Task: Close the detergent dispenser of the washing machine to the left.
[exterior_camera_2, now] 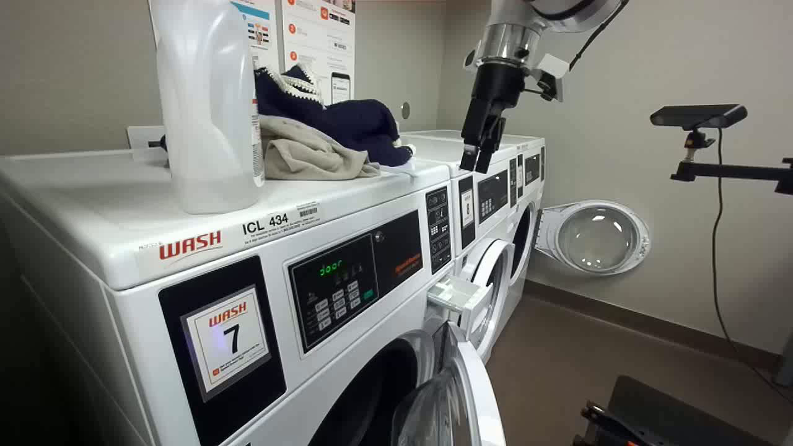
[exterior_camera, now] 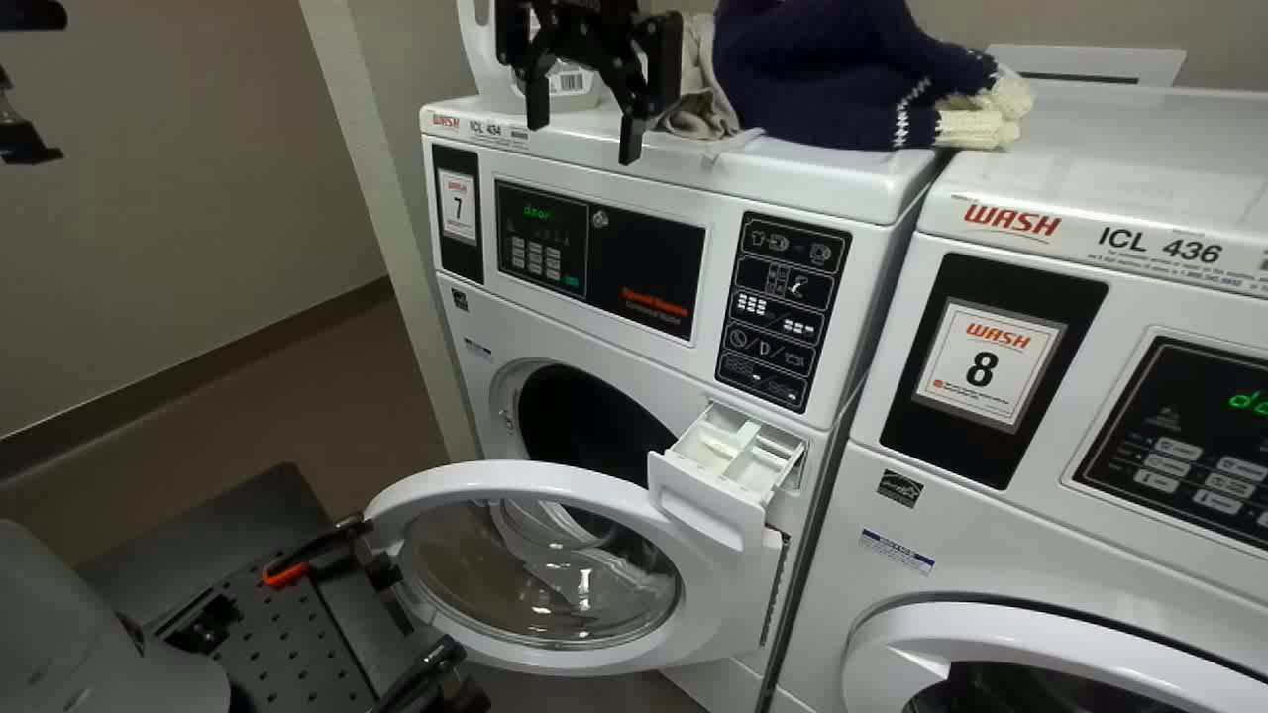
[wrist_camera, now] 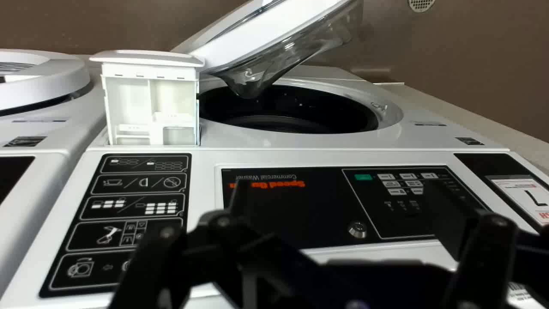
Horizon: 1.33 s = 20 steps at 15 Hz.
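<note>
end effector [exterior_camera: 584, 129] hangs spread, higher than the detergent dispenser [exterior_camera: 728, 475], which juts from the washing machine [exterior_camera: 674, 381] under the symbol panel [exterior_camera: 783, 312]; best pinch together, drop out front, push square and straight (mind that glass door [exterior_camera: 545, 574])!

washing machine [exterior_camera: 594, 337] says "wash" and "icl 434" up top, sticker [exterior_camera_2: 229, 337] "wash 7", display [exterior_camera_2: 331, 267] "door" in green – control panel [wrist_camera: 296, 214] reads a blurry "speed queen" plus "commercial washer". neighbouring washer [exterior_camera: 1020, 555] has "wash", "icl 436" – and its card [exterior_camera: 981, 366] says "wash 8".
</note>
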{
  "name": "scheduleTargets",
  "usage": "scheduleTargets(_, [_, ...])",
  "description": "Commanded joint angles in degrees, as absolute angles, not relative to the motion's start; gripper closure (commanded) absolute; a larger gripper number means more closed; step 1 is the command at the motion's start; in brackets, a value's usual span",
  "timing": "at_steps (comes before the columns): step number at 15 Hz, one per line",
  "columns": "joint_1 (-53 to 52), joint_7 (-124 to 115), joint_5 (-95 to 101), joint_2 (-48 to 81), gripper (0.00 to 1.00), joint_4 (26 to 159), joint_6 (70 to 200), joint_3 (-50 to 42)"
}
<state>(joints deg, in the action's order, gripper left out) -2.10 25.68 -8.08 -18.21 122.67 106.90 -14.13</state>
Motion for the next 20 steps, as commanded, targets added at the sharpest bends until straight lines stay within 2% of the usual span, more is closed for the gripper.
scheduleTargets(1, [-0.42, 26.08, -8.59, -18.04, 0.00, 122.56, 106.73, -12.67])
scheduleTargets(13, [4.23, 25.43, -4.09, -13.78, 0.00, 127.33, 108.12, -13.70])
scheduleTargets(20, [8.31, 27.65, -4.44, -5.55, 0.00, 131.02, 115.66, -15.03])
